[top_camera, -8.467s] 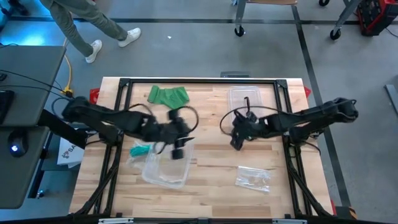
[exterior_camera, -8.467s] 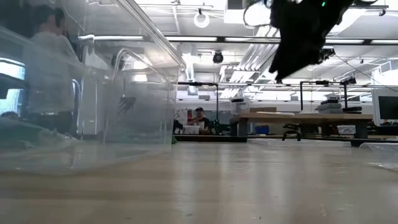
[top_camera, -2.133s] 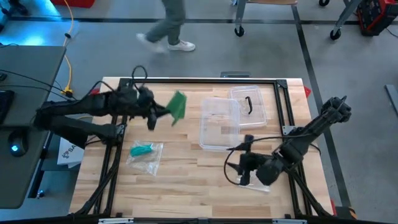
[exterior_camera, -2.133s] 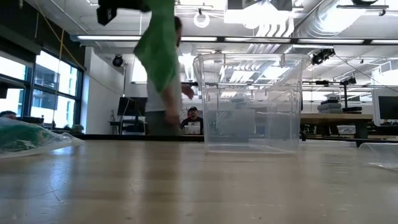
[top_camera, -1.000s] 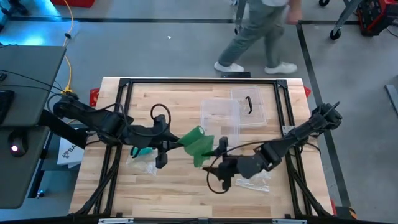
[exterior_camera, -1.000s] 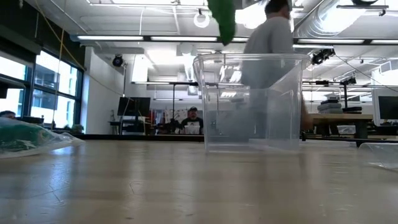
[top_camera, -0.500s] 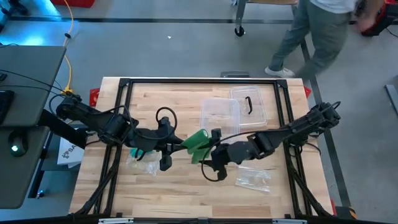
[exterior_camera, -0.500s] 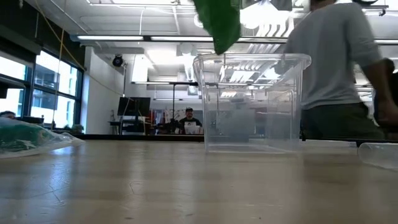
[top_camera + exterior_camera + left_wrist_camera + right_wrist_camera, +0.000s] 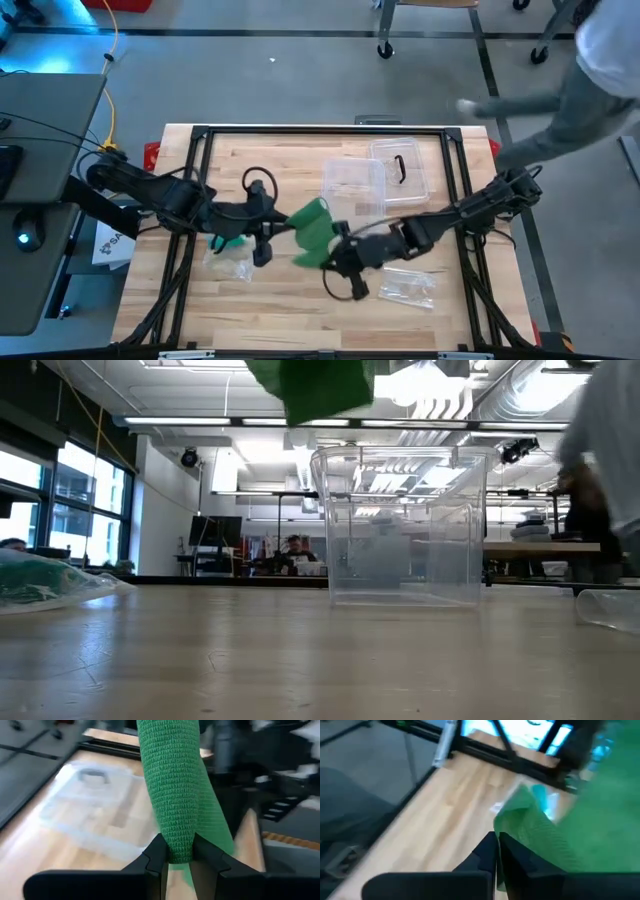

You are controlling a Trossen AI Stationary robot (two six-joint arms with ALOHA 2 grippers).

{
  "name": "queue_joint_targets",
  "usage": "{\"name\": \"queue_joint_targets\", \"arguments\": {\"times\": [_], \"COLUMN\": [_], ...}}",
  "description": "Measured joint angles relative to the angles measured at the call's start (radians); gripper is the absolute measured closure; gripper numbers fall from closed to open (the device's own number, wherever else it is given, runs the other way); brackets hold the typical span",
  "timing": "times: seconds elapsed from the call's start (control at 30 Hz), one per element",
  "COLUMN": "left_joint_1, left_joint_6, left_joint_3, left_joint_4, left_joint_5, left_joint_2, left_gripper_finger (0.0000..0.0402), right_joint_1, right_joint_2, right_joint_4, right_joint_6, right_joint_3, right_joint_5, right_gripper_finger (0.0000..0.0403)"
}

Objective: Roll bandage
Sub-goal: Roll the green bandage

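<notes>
Since about half a second back, the right tool (image 9: 328, 252) has slid in from the right and clamped onto the green bandage (image 9: 312, 230); before that its fingers were spread and just beside the cloth. The person behind the counter has also walked off toward the far right.

The bandage hangs in the air over the middle of the counter (image 9: 300, 310), stretched between both tools. The left tool (image 9: 283, 226) pinches its left end; in the left wrist view the two dark fingers (image 9: 156, 856) squeeze a narrow bunched neck of the knit fabric (image 9: 175, 795). The right wrist view shows its own fingers (image 9: 487, 851) pressed together on an edge of the green cloth (image 9: 540, 835), which the high view mostly hides under the arm.

The low view only catches the bottom of the bandage (image 9: 312, 387) dangling at the top edge, above the clear tub (image 9: 403, 525), with no tool visible there. From above, the tub (image 9: 353, 187) sits just behind the bandage, its lid (image 9: 398, 166) touching it on the right. A bagged teal item (image 9: 231, 245) lies under the left arm, and a clear bag (image 9: 407, 287) sits near the right arm. The person (image 9: 590, 70) shows at the top right corner.
</notes>
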Motion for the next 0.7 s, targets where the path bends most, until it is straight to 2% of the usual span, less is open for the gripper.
{"name": "queue_joint_targets", "arguments": {"times": [0.17,0.33,0.53,0.7], "left_joint_1": [0.015,0.03,0.05,0.051], "left_joint_6": [-0.028,-0.032,-0.032,-0.032], "left_joint_3": [0.0,0.0,0.0,0.0], "left_joint_4": [-0.103,-0.148,-0.173,-0.173], "left_joint_5": [-0.087,-0.134,-0.141,-0.097], "left_joint_2": [-0.066,-0.138,-0.204,-0.211], "left_gripper_finger": [0.0348,0.0348,0.0348,0.0348], "right_joint_1": [0.105,0.196,0.289,0.321], "right_joint_2": [-0.002,-0.002,-0.003,-0.003], "right_joint_4": [-0.139,-0.293,-0.382,-0.394], "right_joint_6": [0.1,0.268,0.414,0.407], "right_joint_3": [0.0,0.0,0.0,0.0], "right_joint_5": [-0.009,-0.002,0.01,0.056], "right_gripper_finger": [0.04,0.0402,0.0402,0.0402]}}
